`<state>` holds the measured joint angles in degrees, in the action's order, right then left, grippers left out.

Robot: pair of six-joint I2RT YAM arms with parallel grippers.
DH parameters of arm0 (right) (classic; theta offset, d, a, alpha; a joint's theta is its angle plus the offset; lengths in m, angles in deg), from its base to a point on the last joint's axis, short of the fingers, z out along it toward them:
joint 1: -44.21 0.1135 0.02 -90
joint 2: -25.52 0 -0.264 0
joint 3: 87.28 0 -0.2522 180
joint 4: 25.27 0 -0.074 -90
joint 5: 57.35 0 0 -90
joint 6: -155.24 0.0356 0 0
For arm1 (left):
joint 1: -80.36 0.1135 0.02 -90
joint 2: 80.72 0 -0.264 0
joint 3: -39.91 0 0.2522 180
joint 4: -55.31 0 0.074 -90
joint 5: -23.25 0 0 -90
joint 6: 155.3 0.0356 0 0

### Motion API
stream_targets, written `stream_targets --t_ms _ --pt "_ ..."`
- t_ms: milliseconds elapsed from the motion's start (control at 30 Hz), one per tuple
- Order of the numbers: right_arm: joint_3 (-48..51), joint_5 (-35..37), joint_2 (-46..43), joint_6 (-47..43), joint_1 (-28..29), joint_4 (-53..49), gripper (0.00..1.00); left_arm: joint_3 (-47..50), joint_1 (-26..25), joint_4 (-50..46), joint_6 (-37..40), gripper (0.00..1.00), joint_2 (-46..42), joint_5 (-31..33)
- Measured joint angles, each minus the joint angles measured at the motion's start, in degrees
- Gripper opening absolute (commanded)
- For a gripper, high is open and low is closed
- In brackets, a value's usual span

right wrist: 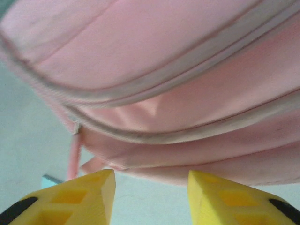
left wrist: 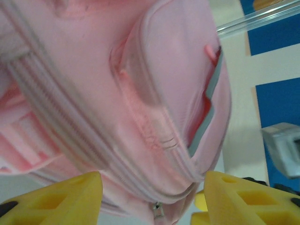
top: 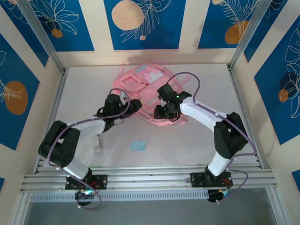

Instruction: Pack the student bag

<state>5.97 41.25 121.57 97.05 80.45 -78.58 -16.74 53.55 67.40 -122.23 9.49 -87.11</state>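
The student bag (top: pixel 140 82) is a soft pink backpack lying flat at the back middle of the table, its white-pink patch (top: pixel 152 75) facing up. My left gripper (top: pixel 134 104) is at the bag's near left edge. In the left wrist view it (left wrist: pixel 152 204) is open, with the bag's zippered edge (left wrist: pixel 140 117) and a zipper pull (left wrist: pixel 157 209) between its yellow fingers (left wrist: pixel 61 201). My right gripper (top: pixel 161 112) sits at the bag's near right edge. In its wrist view it (right wrist: pixel 151 197) is open just short of the bag's lower seam (right wrist: pixel 187 140), with bare table between the fingers (right wrist: pixel 234 201).
A small flat light-blue piece (top: pixel 138 146) lies on the table in front of the arms, and a small pale object (top: pixel 97 143) lies near the left arm. A thin pink strap (right wrist: pixel 72 154) hangs from the bag. Patterned walls and metal posts enclose the table.
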Motion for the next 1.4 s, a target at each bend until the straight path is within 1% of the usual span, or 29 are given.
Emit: stream_targets --t_ms 100,200,267,433,633,800,967,1033,1233,1300,1367,1400 --pt "-0.2 0.4 -0.3 3.0 2.8 0.3 0.43 0.0 -0.2 0.2 0.0 0.59 0.2 0.8" --pt "-0.2 1.6 -0.3 5.8 5.1 1.2 0.36 0.0 -0.3 1.2 -0.1 0.59 1.5 1.4" --pt "-0.2 2.5 -0.3 7.4 6.1 1.8 0.34 0.0 -0.3 2.0 -0.4 0.58 2.9 1.5" --pt "-2.0 5.2 1.2 9.1 6.3 2.8 0.30 0.2 -0.4 3.1 -1.5 0.59 4.0 1.5" --pt "-4.3 7.5 3.6 9.2 6.4 4.0 0.28 1.7 -0.4 5.1 -2.2 0.59 4.0 1.7" --pt "-5.6 8.1 6.5 9.8 6.5 3.9 0.26 2.1 -0.4 5.5 -2.8 0.59 4.0 2.0" --pt "-5.6 8.2 7.0 11.0 7.3 3.3 0.25 2.1 -0.4 6.5 -2.8 0.59 4.0 2.4" --pt "-5.4 8.2 7.0 11.5 7.8 3.1 0.22 2.1 -0.4 6.7 -3.0 0.59 4.0 2.6" --pt "-5.6 9.1 9.3 12.2 8.3 2.2 0.18 2.1 -0.5 7.0 -3.2 0.59 4.0 2.8" --pt "-6.0 9.5 10.6 12.2 8.3 1.7 0.12 2.2 -0.5 7.3 -3.2 0.59 4.0 2.8" --pt "-6.1 9.7 11.2 12.5 8.1 1.4 0.02 2.4 -0.5 7.6 -3.2 0.59 3.9 2.8" --pt "-6.1 9.7 11.2 12.4 8.0 1.4 0.00 2.4 -0.5 7.7 -3.4 0.59 3.9 2.9"
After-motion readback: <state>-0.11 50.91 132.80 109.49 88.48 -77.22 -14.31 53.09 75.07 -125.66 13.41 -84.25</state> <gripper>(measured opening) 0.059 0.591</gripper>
